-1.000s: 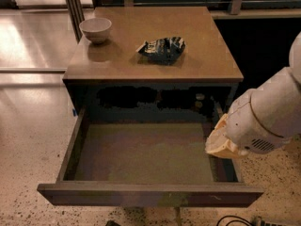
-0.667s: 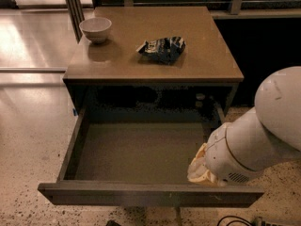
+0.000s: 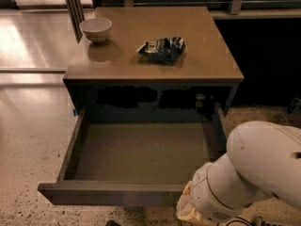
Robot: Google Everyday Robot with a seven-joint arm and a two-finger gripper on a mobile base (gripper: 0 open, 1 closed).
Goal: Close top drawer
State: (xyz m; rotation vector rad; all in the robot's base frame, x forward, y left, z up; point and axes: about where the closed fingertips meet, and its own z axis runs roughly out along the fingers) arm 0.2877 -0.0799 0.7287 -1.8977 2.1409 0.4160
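The top drawer is pulled far out of the brown cabinet. Its dark front panel faces me and its grey-olive floor is bare. My white arm comes in from the bottom right. My gripper is at the end of the arm, low at the picture's bottom edge, just in front of the drawer's front panel, right of its middle. Only a tan part of it shows, and the arm hides the rest. I cannot tell whether it touches the panel.
A white bowl stands at the back left of the cabinet top. A crumpled dark snack bag lies near its middle. Speckled floor lies to the left of the drawer. A dark wall is at the right.
My arm has moved down and to the left, from over the drawer's right inner side to in front of the panel, right of its middle. The drawer is still as far out.
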